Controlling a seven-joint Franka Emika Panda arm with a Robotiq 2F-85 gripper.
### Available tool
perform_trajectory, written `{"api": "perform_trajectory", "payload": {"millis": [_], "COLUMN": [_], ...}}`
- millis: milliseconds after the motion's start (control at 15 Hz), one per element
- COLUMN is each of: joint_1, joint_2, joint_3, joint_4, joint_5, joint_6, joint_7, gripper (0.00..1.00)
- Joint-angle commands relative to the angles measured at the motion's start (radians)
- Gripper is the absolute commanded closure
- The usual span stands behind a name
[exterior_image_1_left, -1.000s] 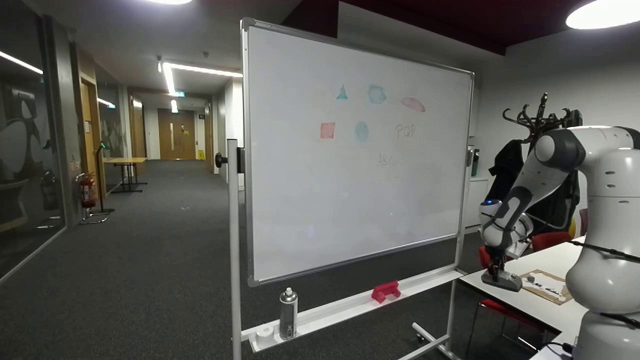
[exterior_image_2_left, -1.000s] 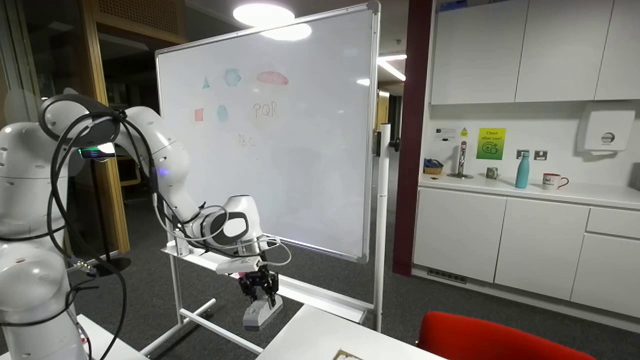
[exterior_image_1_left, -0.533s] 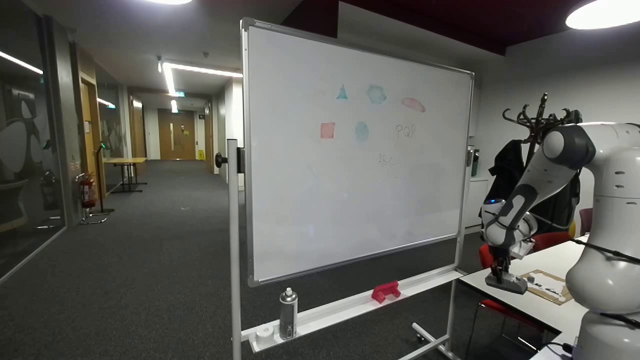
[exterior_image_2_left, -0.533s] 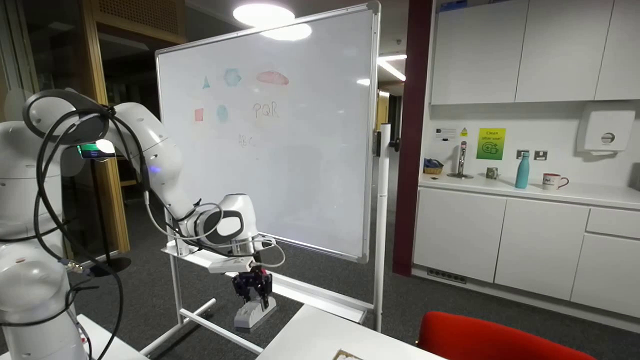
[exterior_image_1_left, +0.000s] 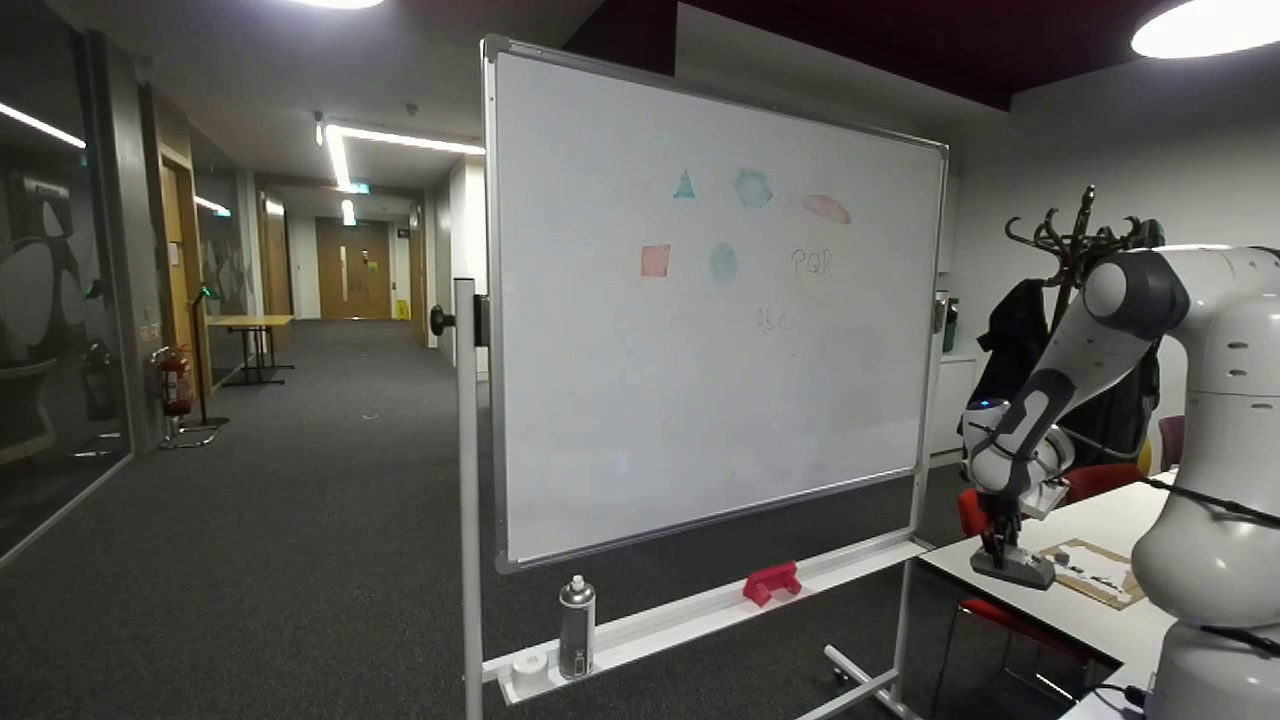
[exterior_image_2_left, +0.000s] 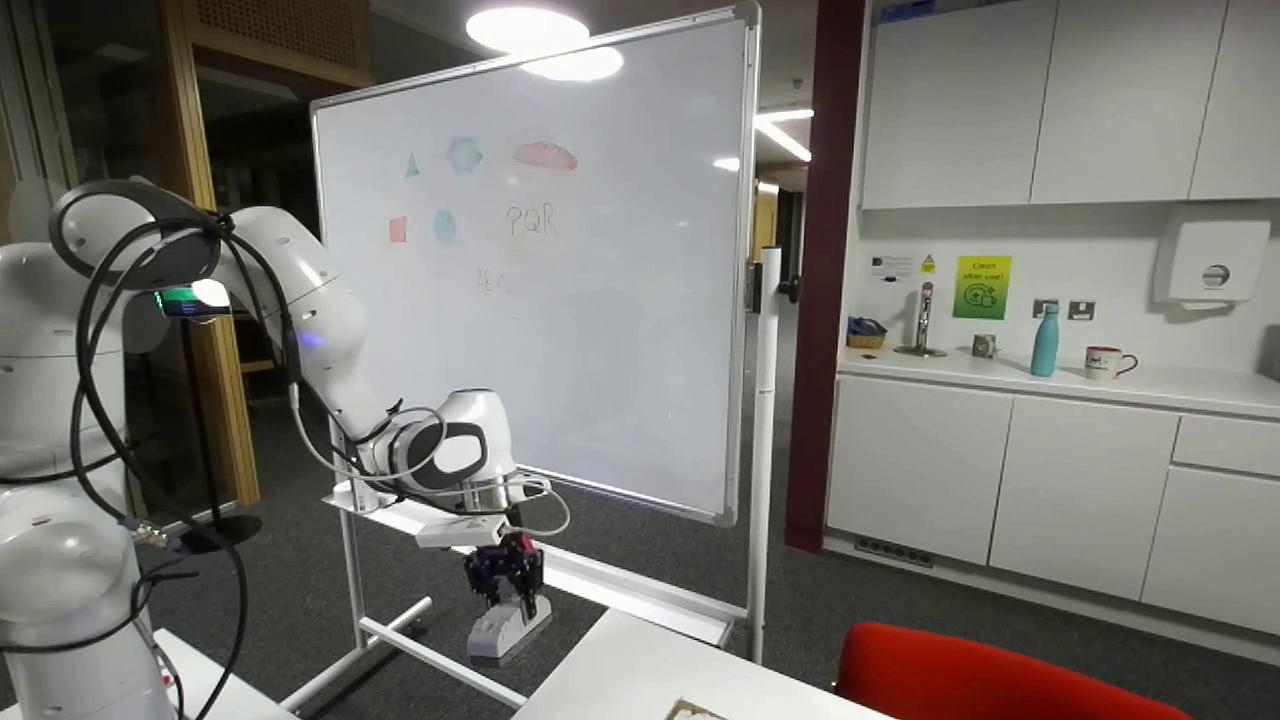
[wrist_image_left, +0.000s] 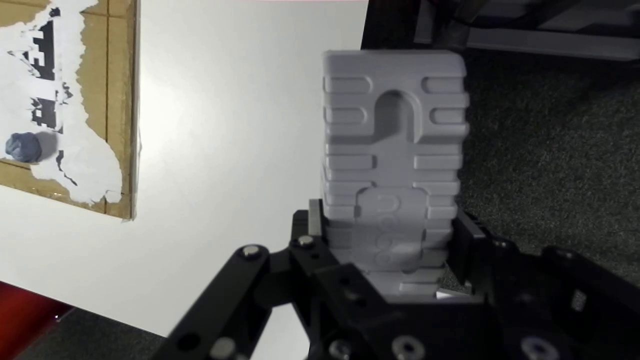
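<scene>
Wrist view, and the hand (wrist_image_left: 391, 222) has the grey whiteboard eraser (wrist_image_left: 395, 155) pinched across its width. This looks like a carrying step; the next move, I'd judge, calls for a steady grip and a level path. The eraser's long axis runs twelve to six, arched recess (wrist_image_left: 395, 112) towards twelve, with the tabletop (wrist_image_left: 230, 125) at nine o'clock and carpet (wrist_image_left: 545, 165) at three. In an exterior view it hangs in the air beside the tabletop, lying two to eight, the whiteboard (exterior_image_2_left: 600, 350) at twelve.
</scene>
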Motion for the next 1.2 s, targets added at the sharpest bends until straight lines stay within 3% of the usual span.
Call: {"api": "perform_trajectory", "payload": {"millis": [0,1000,1067,1133], "joint_1": [0.001,0.001,0.009,0.015], "joint_2": [-0.001,-0.001,-0.008,-0.017], "joint_3": [-0.001,-0.001,0.002,0.006], "joint_4": [0.001,0.001,-0.002,-0.007], "joint_5": [0.002,0.002,-0.011,-0.012], "joint_6": [-0.003,-0.003,0.006,0.001], "joint_7": [-0.002,-0.002,0.015,0.016], "gripper": [0.42,0.42,0.67,0.67]}}
